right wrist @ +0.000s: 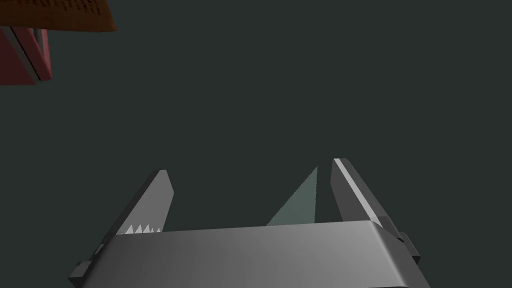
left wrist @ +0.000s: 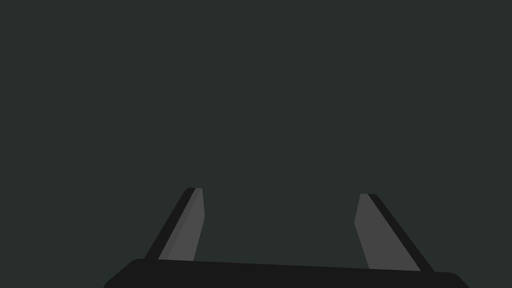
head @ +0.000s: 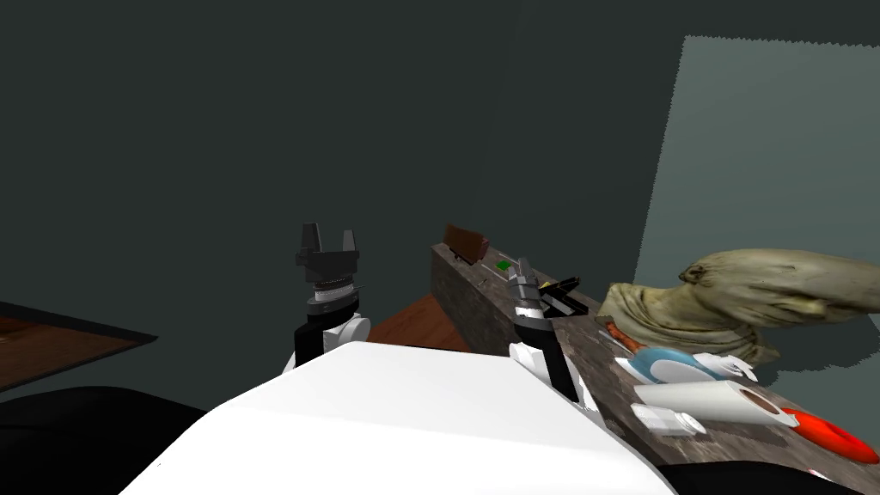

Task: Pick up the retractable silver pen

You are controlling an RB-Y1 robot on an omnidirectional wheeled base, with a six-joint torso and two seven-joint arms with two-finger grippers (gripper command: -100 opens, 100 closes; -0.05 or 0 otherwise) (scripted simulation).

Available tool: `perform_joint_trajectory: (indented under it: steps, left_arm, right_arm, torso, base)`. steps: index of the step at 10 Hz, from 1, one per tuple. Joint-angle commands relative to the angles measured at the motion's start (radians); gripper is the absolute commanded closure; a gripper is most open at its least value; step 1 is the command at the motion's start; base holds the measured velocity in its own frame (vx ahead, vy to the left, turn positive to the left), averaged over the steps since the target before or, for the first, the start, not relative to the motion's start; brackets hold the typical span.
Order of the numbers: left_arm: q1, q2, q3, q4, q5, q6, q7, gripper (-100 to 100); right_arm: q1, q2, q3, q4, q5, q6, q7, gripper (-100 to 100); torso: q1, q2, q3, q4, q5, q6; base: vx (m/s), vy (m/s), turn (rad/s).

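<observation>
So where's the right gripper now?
In the head view, the right gripper is on my right, open above the table, between the brown box and a black object.

Open air surrounds the left gripper, which stands beside the surface. The right gripper hangs over its middle. A brown box blocks the far end, while a sack, paper roll and red ring crowd the near end.

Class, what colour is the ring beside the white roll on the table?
The ring is red; the head view shows it best.

Roll before sack, on table
</observation>
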Motion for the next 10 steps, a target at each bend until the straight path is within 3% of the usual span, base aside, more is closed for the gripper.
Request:
perform_joint_trajectory:
  steps: [1,4,5,6,7,8,9,10]
  left_arm:
    - [0.0,0.0,0.0,0.0,0.0,0.0,0.0,0]
    - [0.0,0.0,0.0,0.0,0.0,0.0,0.0,0]
    - [0.0,0.0,0.0,0.0,0.0,0.0,0.0,0]
    - [0.0,0.0,0.0,0.0,0.0,0.0,0.0,0]
    - [0.0,0.0,0.0,0.0,0.0,0.0,0.0,0]
    - [0.0,0.0,0.0,0.0,0.0,0.0,0.0,0]
    - [0.0,0.0,0.0,0.0,0.0,0.0,0.0,0]
    - [0.0,0.0,0.0,0.0,0.0,0.0,0.0,0]
  right_arm:
    - [0.032,-0.05,0.009,-0.009,0.011,0.031,0.006,-100]
    - [0.062,-0.127,0.018,-0.016,0.022,0.061,0.012,-100]
    - [0.095,-0.161,0.027,-0.024,0.033,0.095,0.018,-100]
    - [0.095,-0.191,0.027,-0.024,0.033,0.095,0.018,-100]
    - [0.132,-0.225,0.037,-0.033,0.046,0.132,0.025,-100]
    - [0.132,-0.259,0.037,-0.033,0.046,0.132,0.025,-100]
    - [0.171,-0.289,0.048,-0.043,0.059,0.172,0.032,-100]
    - [0.171,-0.323,0.048,-0.043,0.059,0.172,0.032,-100]
  torso:
    - [0.0,0.0,0.0,0.0,0.0,0.0]
    - [0.0,0.0,0.0,0.0,0.0,0.0]
    - [0.0,0.0,0.0,0.0,0.0,0.0]
    - [0.0,0.0,0.0,0.0,0.0,0.0]
    - [0.0,0.0,0.0,0.0,0.0,0.0]
    - [0.0,0.0,0.0,0.0,0.0,0.0]
    - [0.0,0.0,0.0,0.0,0.0,0.0]
    - [0.0,0.0,0.0,0.0,0.0,0.0]
  base:
    - [0.014,0.006,0.092]
    - [0.012,0.004,0.089]
    - [0.016,0.007,0.155]
    - [0.014,0.002,0.073]
    - [0.017,0.005,0.127]
    - [0.014,0.002,0.085]
    - [0.024,0.005,0.192]
    - [0.019,-0.001,0.1]
